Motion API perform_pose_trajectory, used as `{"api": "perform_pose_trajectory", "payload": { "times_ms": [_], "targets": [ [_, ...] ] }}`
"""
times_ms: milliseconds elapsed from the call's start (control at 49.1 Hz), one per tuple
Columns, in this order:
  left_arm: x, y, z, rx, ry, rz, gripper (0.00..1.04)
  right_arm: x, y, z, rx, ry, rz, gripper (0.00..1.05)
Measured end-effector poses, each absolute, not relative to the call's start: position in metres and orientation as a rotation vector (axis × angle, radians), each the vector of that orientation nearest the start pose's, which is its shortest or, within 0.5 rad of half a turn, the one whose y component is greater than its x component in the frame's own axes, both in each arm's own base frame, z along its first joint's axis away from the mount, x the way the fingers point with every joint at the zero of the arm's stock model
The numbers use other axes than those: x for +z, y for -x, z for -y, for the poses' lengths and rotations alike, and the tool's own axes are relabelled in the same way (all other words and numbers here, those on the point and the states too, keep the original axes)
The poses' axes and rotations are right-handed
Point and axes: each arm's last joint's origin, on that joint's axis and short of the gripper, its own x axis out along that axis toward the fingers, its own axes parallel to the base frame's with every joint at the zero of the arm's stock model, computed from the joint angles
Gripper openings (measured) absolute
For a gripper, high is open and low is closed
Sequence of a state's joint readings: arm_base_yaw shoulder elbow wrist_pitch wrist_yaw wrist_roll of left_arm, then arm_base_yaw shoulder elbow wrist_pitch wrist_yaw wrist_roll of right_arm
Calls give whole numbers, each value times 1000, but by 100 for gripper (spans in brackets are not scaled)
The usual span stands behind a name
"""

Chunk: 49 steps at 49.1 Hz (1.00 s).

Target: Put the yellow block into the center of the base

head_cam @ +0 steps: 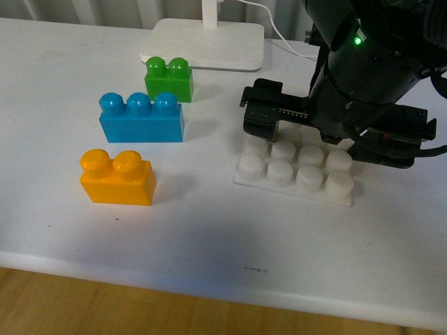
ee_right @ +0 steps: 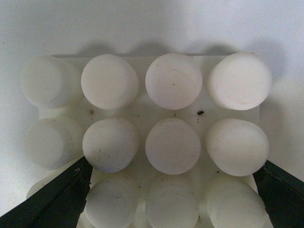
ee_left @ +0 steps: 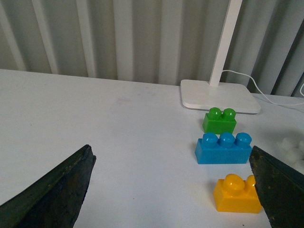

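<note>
The yellow block stands upright on the white table at the front left, studs up. It also shows in the left wrist view, partly behind one finger. The white studded base lies at the right. My right gripper is open directly over the base's far half, hiding it. In the right wrist view the base fills the picture, and the right gripper straddles its studs with its jaws wide apart. My left gripper is open and empty above the table, left of the bricks, out of the front view.
A blue three-stud brick stands behind the yellow block, and a green two-stud brick behind that. A white lamp foot with a cable sits at the back. The table's front edge runs close below the yellow block.
</note>
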<state>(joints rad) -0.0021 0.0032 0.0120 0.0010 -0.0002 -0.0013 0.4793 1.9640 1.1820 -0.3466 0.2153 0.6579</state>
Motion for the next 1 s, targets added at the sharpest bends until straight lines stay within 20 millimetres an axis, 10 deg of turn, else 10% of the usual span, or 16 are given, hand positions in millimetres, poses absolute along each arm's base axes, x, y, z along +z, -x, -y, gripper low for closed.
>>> {"api": "perform_pose_trajectory", "payload": {
  "times_ms": [570,997],
  "targets": [
    [167,-97,0,-2,1,10,98,204,-316,-112,27,-271,-839,96],
    [167,-97,0,-2,1,10,98,257,-221,-16,178,-365,-501,96]
  ]
}}
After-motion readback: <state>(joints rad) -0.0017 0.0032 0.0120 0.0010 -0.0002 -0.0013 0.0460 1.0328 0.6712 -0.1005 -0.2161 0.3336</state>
